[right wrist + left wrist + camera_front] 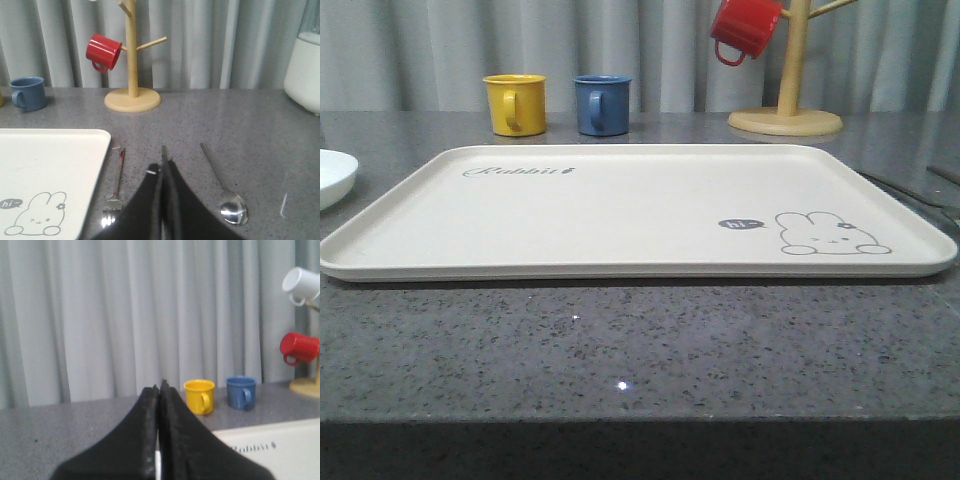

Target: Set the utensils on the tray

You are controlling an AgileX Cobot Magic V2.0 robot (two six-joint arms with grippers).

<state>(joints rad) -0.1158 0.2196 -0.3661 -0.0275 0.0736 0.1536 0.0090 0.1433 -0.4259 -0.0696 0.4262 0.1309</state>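
The tray (pixel 620 215) bears the script "Rabbit" and a small "hi~" speech bubble.

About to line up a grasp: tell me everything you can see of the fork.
The fork is slim, shiny silver metal with a long thin handle and short tines. It lies flat on the grey speckled counter, just beside the cream tray edge and not on it. The right pincer sits alongside without touching it. Nothing rests on it.

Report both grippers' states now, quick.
Left gripper: shut, holding nothing that can be seen.
Right gripper: fingers together above the table, holding nothing.
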